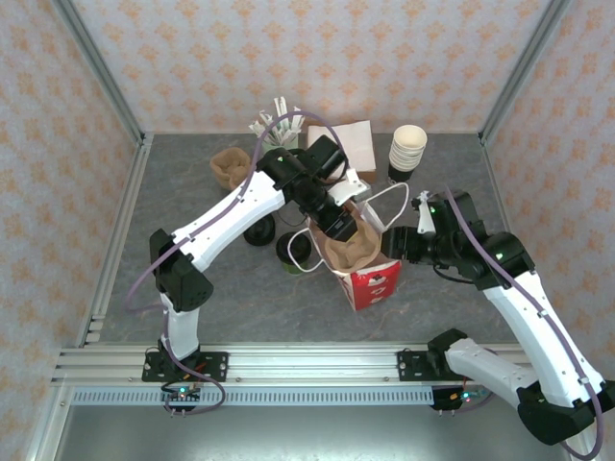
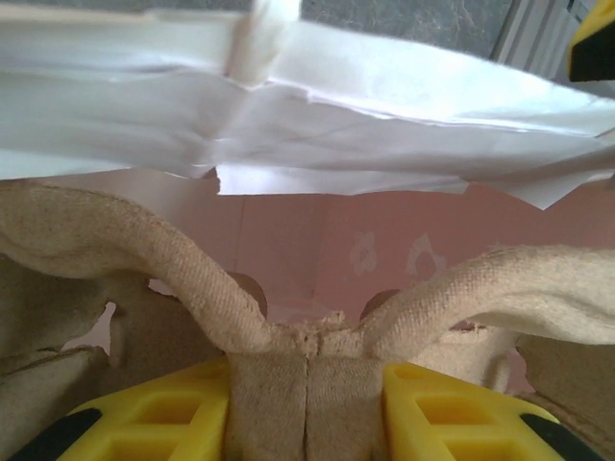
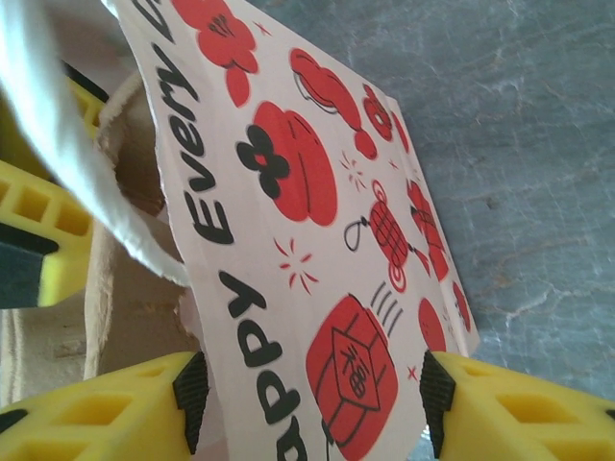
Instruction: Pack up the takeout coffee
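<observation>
On a grey table [image 1: 192,192], a red-printed paper bag [image 1: 375,283] stands between two robot arms. The left gripper [image 2: 307,413] reaches into the bag, clamped on the middle ridge of a cardboard cup carrier [image 2: 183,279]. The right gripper [image 3: 312,403] straddles the bag's printed wall, jaws apart. The takeout coffee [image 1: 292,252] sits on the table just left of the bag.

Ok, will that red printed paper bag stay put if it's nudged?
The paper bag probably slides or tips easily: it stands tall on a small base. Its print shows through the wall, so it is likely thin paper that crumples if squeezed.
</observation>
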Robot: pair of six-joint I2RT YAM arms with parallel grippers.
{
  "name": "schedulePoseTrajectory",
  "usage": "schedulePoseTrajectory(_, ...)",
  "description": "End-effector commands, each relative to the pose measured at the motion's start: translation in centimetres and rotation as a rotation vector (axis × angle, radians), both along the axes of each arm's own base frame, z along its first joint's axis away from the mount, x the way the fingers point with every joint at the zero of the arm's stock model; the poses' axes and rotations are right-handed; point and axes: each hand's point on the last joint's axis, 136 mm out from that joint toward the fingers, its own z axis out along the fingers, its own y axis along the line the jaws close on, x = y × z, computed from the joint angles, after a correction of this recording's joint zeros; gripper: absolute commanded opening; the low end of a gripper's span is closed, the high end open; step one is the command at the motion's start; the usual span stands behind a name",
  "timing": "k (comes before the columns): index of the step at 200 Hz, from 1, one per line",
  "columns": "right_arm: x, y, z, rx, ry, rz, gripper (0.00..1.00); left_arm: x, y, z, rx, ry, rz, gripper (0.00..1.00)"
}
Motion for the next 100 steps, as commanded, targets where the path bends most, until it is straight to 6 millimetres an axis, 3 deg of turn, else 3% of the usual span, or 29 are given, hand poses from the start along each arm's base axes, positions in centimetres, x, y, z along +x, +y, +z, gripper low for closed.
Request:
schedulePoseTrajectory(1,-0.7,-0.8,-0.8,-0.042,0.045,-0.02,0.64,1.5,-0.8,1.0,-0.031,-0.026,0.077,0.36)
schedulePoseTrajectory(100,-1.4,-1.2,-2.6,-0.095,0.125,-0.006,0.66,2.7,-1.0,2.6,-0.05,-0.026,0.181,0.35)
